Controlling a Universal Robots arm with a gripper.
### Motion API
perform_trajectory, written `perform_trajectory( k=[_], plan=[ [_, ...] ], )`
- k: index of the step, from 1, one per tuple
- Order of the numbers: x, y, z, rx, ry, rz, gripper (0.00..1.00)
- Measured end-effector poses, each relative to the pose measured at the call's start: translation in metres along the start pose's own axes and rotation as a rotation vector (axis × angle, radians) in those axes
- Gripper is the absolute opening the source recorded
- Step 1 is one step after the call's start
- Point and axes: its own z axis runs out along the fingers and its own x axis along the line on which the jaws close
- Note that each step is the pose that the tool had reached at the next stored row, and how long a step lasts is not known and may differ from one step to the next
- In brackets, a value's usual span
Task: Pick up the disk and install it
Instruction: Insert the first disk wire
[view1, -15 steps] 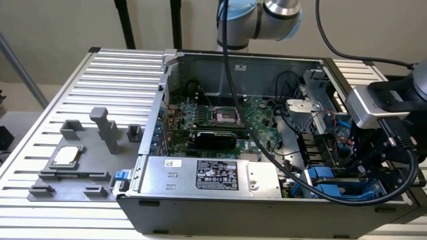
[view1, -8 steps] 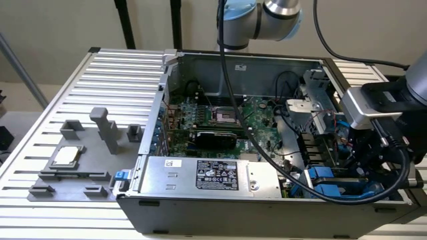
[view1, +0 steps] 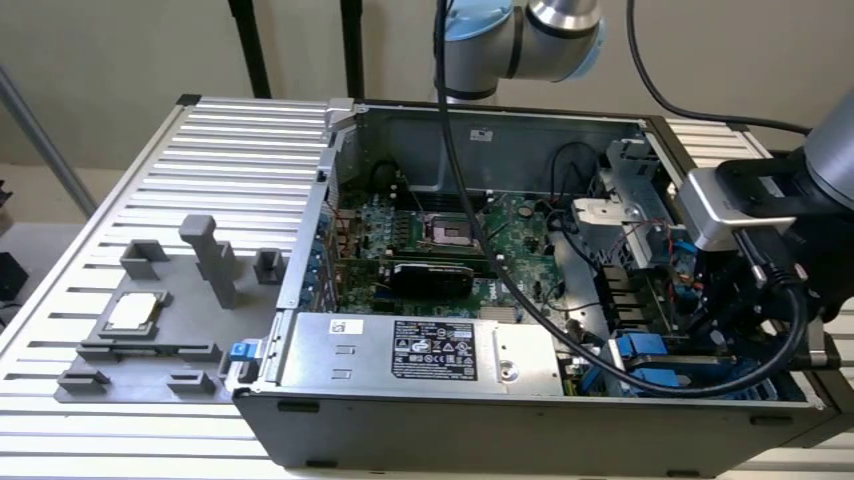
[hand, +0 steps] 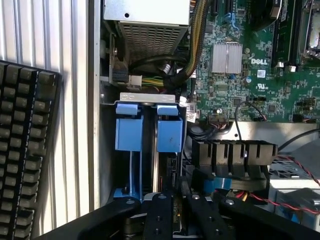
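Claw (hand: 172, 212) lowered into drive bay at open computer case (view1: 441, 130), exterior view's right; black fingers (hand: 159, 215) close together, closed or gripping: cannot tell. Disk (hand: 170, 131) upright at the fingers by blue rails, beside motherboard (hand: 260, 75). Keyboard (hand: 25, 150) on bench (view1: 174, 170) outside case.

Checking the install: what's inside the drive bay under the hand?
Two upright blue carriers stand side by side in the bay. The hand is right over them. Its black fingers cover their near ends, hiding the disk.
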Motion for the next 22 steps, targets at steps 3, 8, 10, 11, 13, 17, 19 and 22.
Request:
perform_trajectory(
  k=[3,8,10,11,13,17,19,22],
  plan=[
    [-0.0004,0.0000,0.0004,0.0019,0.0051,0.012,0.16],
    [-0.0016,0.0000,0.0010,0.0045,0.0154,0.027,0.16],
    [-0.0027,0.0000,0.0013,0.0052,0.0180,0.031,0.16],
    [-0.0035,0.0000,0.0017,0.0054,0.0182,0.031,0.16],
    [-0.0046,0.0000,0.0019,0.0057,0.0208,0.032,0.16],
    [-0.0055,0.0000,0.0022,0.0062,0.0300,0.033,0.16],
    [-0.0058,0.0001,0.0026,0.0063,0.0340,0.034,0.16],
    [-0.0061,0.0001,0.0033,0.0067,0.0399,0.035,0.16]
  ],
)
